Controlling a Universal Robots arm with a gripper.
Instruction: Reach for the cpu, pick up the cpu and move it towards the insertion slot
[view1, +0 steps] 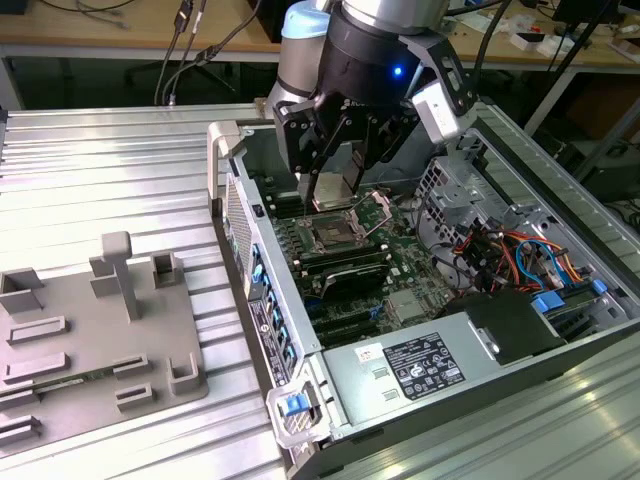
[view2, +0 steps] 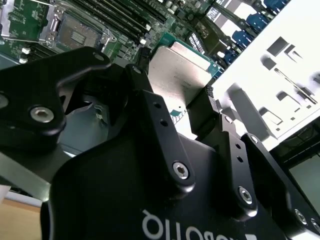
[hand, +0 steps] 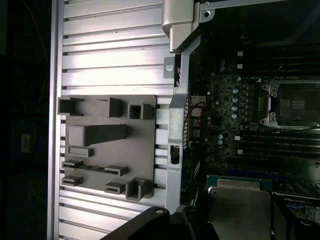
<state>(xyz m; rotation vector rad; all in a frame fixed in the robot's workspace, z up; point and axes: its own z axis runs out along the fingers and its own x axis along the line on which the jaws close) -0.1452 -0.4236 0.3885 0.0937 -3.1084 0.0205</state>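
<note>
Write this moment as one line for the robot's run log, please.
gripper: shut on cpu | cpu: lifted, inside open computer case | position: above insertion slot, not seated

a robotics lab: an open desktop computer case (view1: 480, 330) lies on a ribbed aluminium workbench (view1: 100, 170) beside a grey plastic fixture tray (view1: 90, 340), with a wooden desk (view1: 130, 35) and trailing cables (view1: 185, 45) along the bench's far edge.

Silver-topped, green-edged cpu (view1: 331, 189) in the black hand (view1: 333, 170)
</note>
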